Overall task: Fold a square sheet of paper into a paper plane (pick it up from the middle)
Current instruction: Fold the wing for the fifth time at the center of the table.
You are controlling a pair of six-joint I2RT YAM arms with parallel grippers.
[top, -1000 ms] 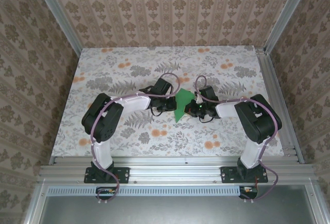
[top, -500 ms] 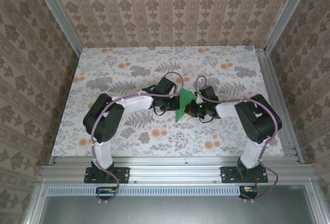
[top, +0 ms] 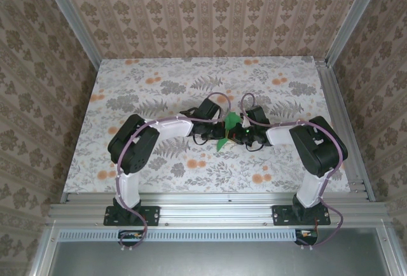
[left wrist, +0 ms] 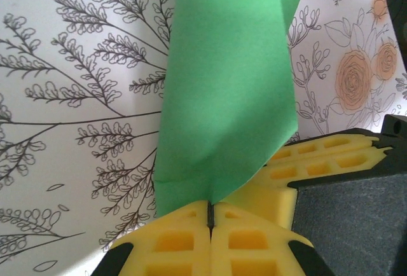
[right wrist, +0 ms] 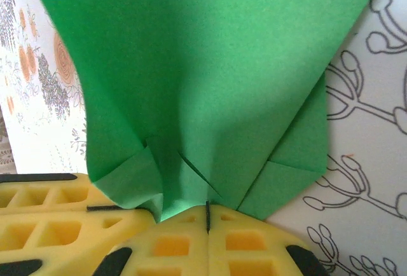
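While the two arms meet nose to nose over the middle of the worktop [top: 152,82], the sheet of paper [top: 226,130] is caught between them. The left pincer [top: 212,131] reaches in from 9 o'clock and the right pincer [top: 240,135] from 3 o'clock. Both are clamped tight on the green paper. On the left wrist view the yellow pads meet with the paper's lower edge nipped in the seam. On the right wrist view it's the same story, pads together on a creased bottom edge.

And look at that shape from above: not a flat square at all, just a slim green sliver running from about 1 o'clock down to 7 o'clock. As far as I can tell it stands up on edge rather than lying flat. Up close from the right wrist you can see small folded flaps at 5 and 7 o'clock near the grip, so creases are already in.

My read is that the early folds are done and the sheet is being gathered along its centre line, which puts us around the middle of the job. What's left, I'd say, is sharpening that centre crease, folding down the wings and setting a proper pointed dart on the worktop; no finished plane yet
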